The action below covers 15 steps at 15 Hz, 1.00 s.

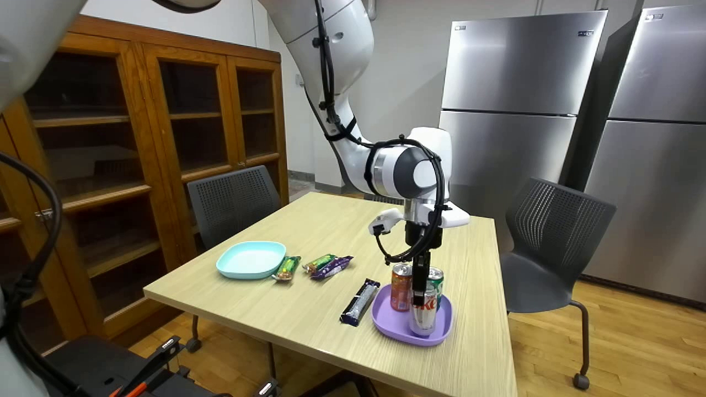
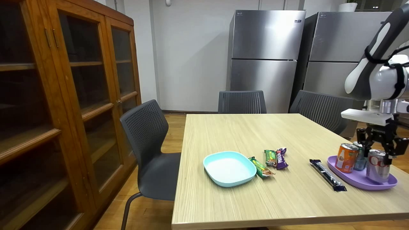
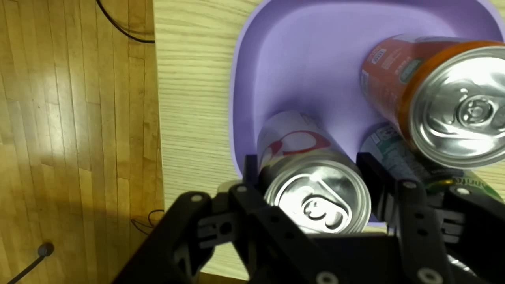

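Observation:
My gripper has its fingers on either side of a silver can with red lettering, and the pads appear to press against it. In both exterior views this can stands upright on the purple tray, the gripper reaching down from above. Beside it in the tray are an orange can and a green Sprite can. The right finger lies close to the Sprite can, which is partly hidden behind the orange can and the gripper. The lower side of the held can is hidden in the wrist view.
A dark-wrapped bar lies alongside the tray. Farther off are a light-blue plate, green snack packs and a purple pack. The table edge runs close by the tray. Chairs stand around the table.

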{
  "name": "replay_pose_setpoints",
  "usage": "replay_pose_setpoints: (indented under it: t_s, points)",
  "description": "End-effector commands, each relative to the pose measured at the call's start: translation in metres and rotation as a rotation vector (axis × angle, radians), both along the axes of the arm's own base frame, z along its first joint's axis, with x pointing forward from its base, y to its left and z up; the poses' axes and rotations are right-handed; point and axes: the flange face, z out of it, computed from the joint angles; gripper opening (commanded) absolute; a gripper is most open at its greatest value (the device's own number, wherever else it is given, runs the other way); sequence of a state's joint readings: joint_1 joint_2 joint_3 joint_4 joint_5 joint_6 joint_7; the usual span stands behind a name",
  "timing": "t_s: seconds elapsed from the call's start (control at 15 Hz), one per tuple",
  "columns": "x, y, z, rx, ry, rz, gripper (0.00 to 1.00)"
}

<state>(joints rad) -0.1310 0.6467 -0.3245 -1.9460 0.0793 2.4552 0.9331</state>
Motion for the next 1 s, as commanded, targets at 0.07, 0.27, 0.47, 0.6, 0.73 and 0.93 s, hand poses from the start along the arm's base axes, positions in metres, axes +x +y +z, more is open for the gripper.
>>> replay_pose_setpoints:
  t_s: [0.07,0.27,0.47,0.6,0.73,0.93]
  points:
    - [0.0070,-0.0030,0.0055,0.028,-0.007,0.000,0.38]
    - [0.0084,-0.0026,0.0044,0.030,-0.008,-0.002,0.38]
    - [0.0097,-0.0026,0.0026,0.030,-0.006,-0.003,0.38]
    - [0.0100,-0.0025,0.0020,0.030,-0.005,-0.002,0.38]
    - [0.0102,-0.0021,0.0022,0.028,-0.001,0.002,0.90]
    - [0.0105,-0.0020,0.0073,0.027,-0.012,0.006,0.98]
